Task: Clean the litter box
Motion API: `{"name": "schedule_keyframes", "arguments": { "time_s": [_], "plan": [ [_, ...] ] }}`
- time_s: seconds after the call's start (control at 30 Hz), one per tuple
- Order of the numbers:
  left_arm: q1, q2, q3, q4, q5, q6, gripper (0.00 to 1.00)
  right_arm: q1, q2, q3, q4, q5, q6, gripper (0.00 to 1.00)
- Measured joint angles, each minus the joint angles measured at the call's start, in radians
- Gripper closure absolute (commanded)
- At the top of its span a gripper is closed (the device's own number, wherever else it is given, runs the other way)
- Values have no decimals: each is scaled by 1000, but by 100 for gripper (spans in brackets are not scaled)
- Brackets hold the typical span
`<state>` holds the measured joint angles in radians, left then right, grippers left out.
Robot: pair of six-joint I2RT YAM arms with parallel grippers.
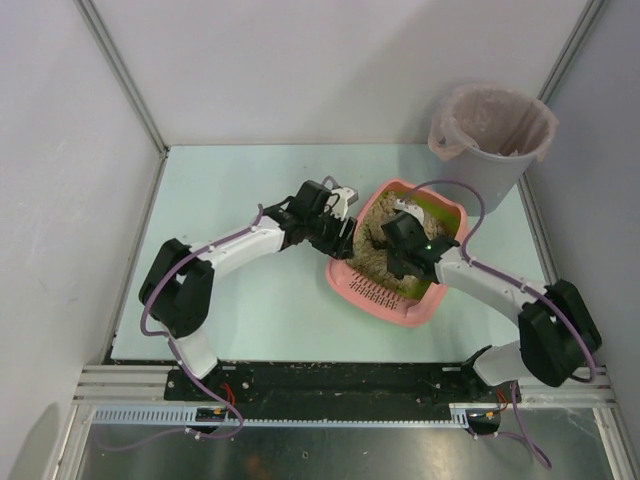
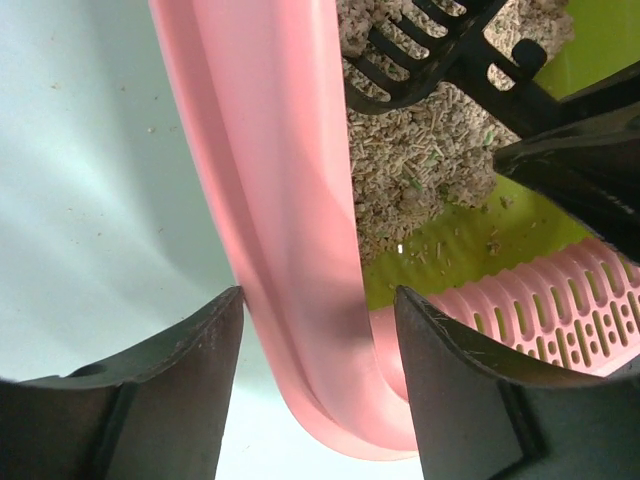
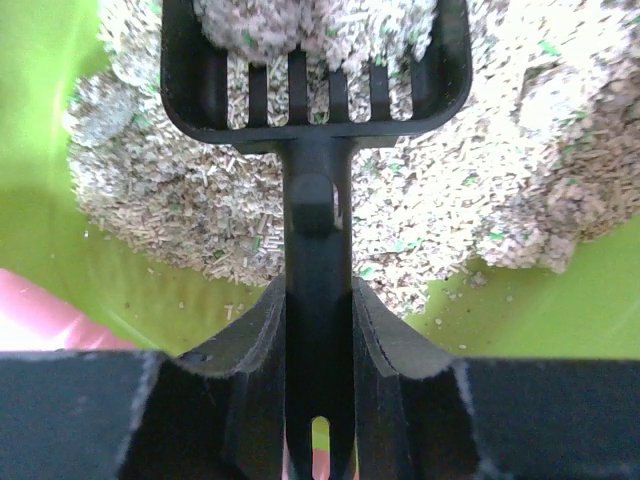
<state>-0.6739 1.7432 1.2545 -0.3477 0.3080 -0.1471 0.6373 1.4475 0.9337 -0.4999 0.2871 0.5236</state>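
The litter box (image 1: 396, 310) sits on the table (image 1: 250, 300) between the two arms. The left pincer (image 2: 318, 310) straddles its side wall with one finger outside and one inside, opening and loose around the pink plastic as far as I can judge. The right pincer (image 3: 318, 320) is clamped on the handle of the black scoop (image 3: 318, 160). The scoop juts straight ahead of it, its slotted head loaded with litter (image 3: 480, 200) over the heap. Green lining (image 3: 40, 260) shows bare to either side of that pincer, so the litter looks gathered into one mound.

I'd call the job partway: a scoopful is up but not yet tipped, and plenty of litter remains. Something beige lies in the bucket (image 1: 480, 172), which stands beyond the right pincer and off to its right. To get there the scoop must clear the box's far wall and the bucket's taller rim. The left pincer crowds the right one's left side, and the open table lies further left.
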Motion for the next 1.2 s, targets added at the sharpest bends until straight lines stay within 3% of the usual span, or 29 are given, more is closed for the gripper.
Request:
{"name": "schedule_keyframes", "arguments": {
  "time_s": [0.2,0.47,0.87,1.2],
  "plan": [
    [-10,-13,0,-7,-5,2,22,0,-143,-83,71,46,-29,100],
    [-16,-98,0,-11,-16,9,18,19,-258,-214,139,108,-55,100],
    [-16,-234,0,-18,-25,18,12,143,-411,-399,312,293,-117,100],
    [-17,-490,-46,-6,-89,51,10,325,-530,-494,404,479,-174,100]
  ]
}}
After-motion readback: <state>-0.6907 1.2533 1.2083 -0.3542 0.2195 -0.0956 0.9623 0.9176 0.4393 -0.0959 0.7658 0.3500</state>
